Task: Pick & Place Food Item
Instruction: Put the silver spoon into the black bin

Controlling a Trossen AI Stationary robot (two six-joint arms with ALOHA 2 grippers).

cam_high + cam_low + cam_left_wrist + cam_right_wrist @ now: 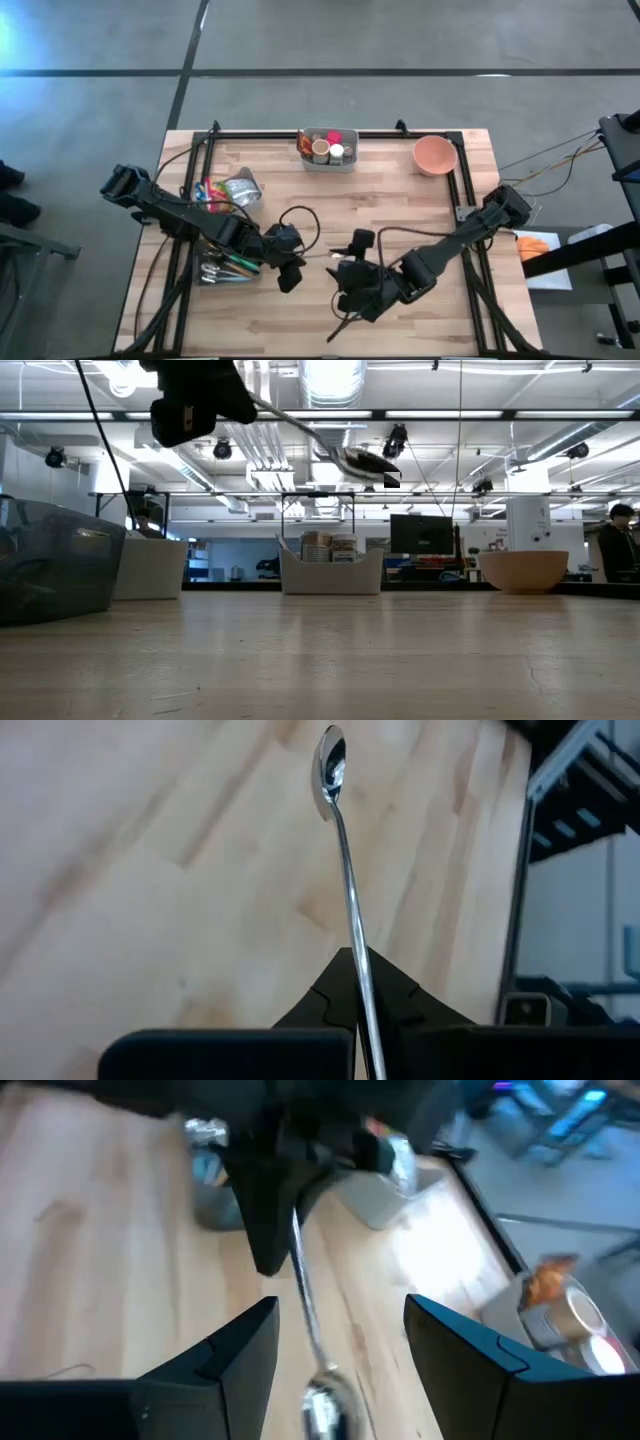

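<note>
A metal spoon (345, 870) hangs in the air above the middle of the table, with my left gripper (357, 960) shut on it. In the low view the spoon (340, 450) slants down from that gripper. My right gripper (340, 1330) is open. Its two fingers stand on either side of the spoon's bowl (325, 1405) without touching it. In the high view the left gripper (292, 268) and the right gripper (350, 290) face each other near the table's middle front. Food items sit in a grey tub (326, 160) at the far edge. My left gripper pinches the spoon's handle (362, 982) near its free end between its two shut fingers. The handle runs along the fingers and sticks straight out past them. The fingers slant down toward the table's right side. The spoon is lifted clear, its bowl (331, 765) farthest from the gripper.
A pink bowl (435, 155) stands at the far right. At the left are a bin of utensils (225, 265) and a bin of packets (228, 190). A black cable (300, 215) loops in the air at each gripper. Bare wood lies between the tub and the grippers.
</note>
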